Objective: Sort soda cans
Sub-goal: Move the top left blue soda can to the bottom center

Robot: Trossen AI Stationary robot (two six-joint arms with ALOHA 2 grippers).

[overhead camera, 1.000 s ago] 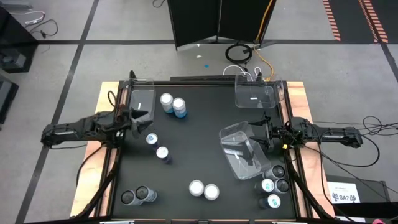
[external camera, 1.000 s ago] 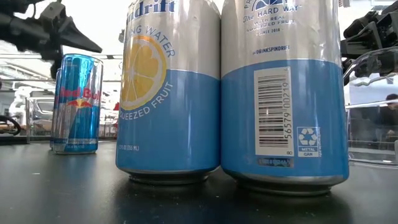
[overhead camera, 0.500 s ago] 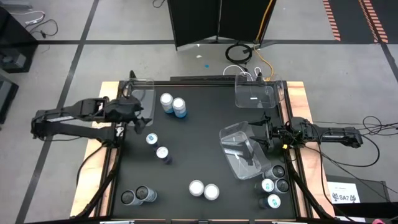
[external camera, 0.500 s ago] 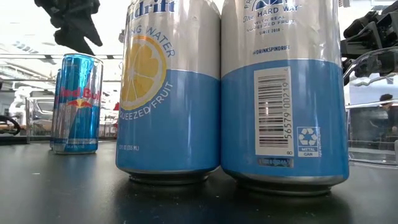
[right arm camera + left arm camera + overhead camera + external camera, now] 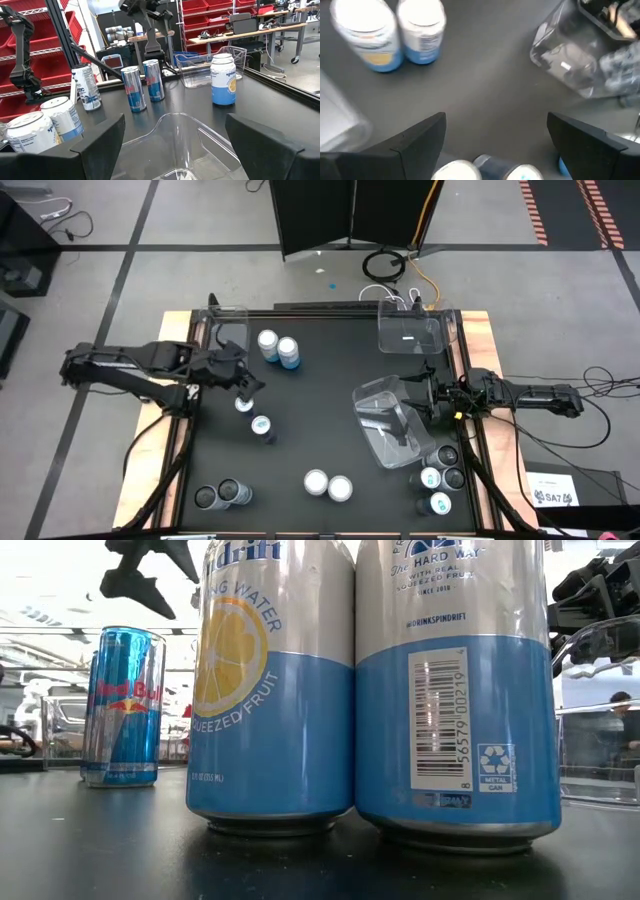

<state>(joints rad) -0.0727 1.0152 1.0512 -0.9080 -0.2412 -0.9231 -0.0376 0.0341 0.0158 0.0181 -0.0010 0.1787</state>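
Soda cans stand in groups on the black table (image 5: 330, 395). Two blue-sided cans (image 5: 278, 347) stand far left. Two slim blue cans (image 5: 252, 416) stand mid-left, and two white-topped cans (image 5: 328, 485) near the front. Dark cans (image 5: 218, 496) are at the front left, and several cans (image 5: 440, 480) at the front right. My left gripper (image 5: 247, 386) hangs open above the slim cans (image 5: 485, 171), pointing slantwise down, and touches nothing. My right gripper (image 5: 425, 395) is open and level at the right edge. A tilted clear bin (image 5: 175, 145) sits just before its fingers.
A clear bin (image 5: 228, 330) stands at the far left corner and another bin (image 5: 408, 332) at the far right. The tilted bin (image 5: 388, 422) takes up the mid-right. Bare black surface lies in the table's middle. The low view is filled by the two white-topped cans (image 5: 365, 690), with a slim can (image 5: 125, 705) behind.
My left gripper has risen and swung toward the table's right, tipping from near level to slanting down. It now hangs over the two slim blue cans and has stayed open. No can has moved.
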